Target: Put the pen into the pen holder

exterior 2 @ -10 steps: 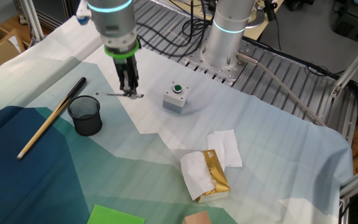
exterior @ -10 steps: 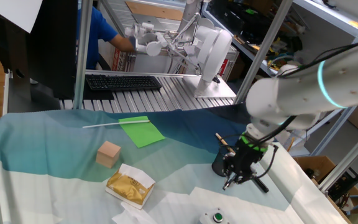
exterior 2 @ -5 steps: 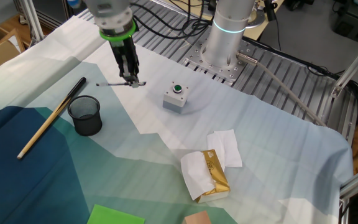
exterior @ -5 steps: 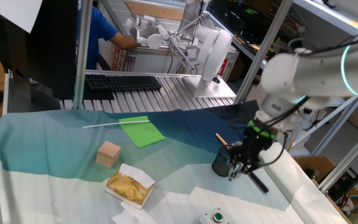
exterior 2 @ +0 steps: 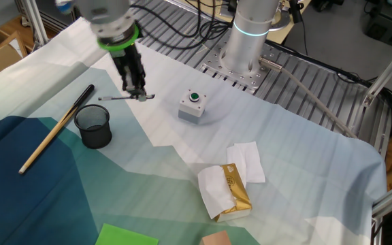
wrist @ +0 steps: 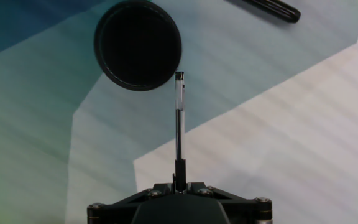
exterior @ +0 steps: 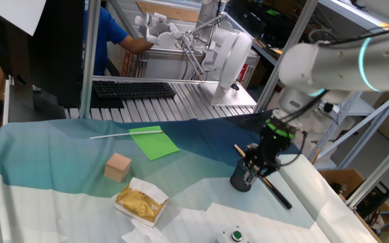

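The pen point(exterior 2: 124, 97) is slim and dark, and it lies level in my gripper point(exterior 2: 137, 92), lifted off the cloth. The gripper is shut on the pen's end. In the hand view the pen point(wrist: 178, 124) points straight away from the gripper point(wrist: 179, 184), its far tip just beside the rim of the pen holder point(wrist: 138, 45). The pen holder point(exterior 2: 92, 126) is a black mesh cup that stands upright and looks empty, below and to the left of the gripper. In one fixed view the gripper point(exterior: 256, 169) hangs just right of the cup point(exterior: 240, 181).
A long brown-and-black stick point(exterior 2: 54, 129) lies by the cup; its black end shows in the hand view point(wrist: 272, 7). A grey box with a green button point(exterior 2: 192, 105), a gold packet of tissues point(exterior 2: 233, 187), a tan cube point(exterior: 118, 167), green paper point(exterior: 154, 142) and a white rod point(exterior: 117, 134) lie around.
The gripper has lifted the pen off the cloth and carried it towards the cup, with the pen staying level in its grip.
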Motion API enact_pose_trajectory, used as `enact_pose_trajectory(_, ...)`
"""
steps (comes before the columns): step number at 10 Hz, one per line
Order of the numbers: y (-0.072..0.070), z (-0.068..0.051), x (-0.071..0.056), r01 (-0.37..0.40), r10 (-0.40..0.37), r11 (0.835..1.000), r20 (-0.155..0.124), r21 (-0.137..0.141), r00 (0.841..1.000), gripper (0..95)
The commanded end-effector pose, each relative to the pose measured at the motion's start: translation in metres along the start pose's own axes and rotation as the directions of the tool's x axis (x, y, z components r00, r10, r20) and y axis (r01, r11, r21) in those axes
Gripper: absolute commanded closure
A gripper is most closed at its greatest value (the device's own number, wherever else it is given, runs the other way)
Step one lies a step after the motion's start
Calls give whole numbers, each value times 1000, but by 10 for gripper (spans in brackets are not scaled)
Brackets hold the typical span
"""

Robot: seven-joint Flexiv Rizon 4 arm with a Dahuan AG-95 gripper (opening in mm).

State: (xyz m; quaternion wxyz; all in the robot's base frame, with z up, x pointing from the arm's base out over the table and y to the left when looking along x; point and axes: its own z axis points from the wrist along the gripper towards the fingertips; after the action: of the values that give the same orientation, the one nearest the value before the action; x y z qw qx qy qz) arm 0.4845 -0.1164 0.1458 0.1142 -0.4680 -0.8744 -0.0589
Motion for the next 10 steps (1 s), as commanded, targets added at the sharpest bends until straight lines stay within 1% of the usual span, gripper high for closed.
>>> enact_pose_trajectory(1,12,-3,-14,4,-3,1000,-39,21,999,950)
enact_pose_trajectory(2,14,-2,-21,4,-3,1000,-50,21,999,950)
enact_pose_trajectory(4,15,0,-29,4,-2,1000,-57,20,998,950)
enact_pose_trajectory(5,15,0,-29,-1,3,1000,-75,21,997,950)
enact_pose_trajectory(7,15,0,-29,-2,4,1000,-101,22,995,950)
enact_pose_trajectory(8,16,0,-30,2,2,1000,-117,30,993,950)
enact_pose_trajectory(9,16,-1,-30,-1,5,999,-125,34,992,950)
enact_pose_trajectory(10,17,-1,-31,-6,11,999,-138,37,990,950)
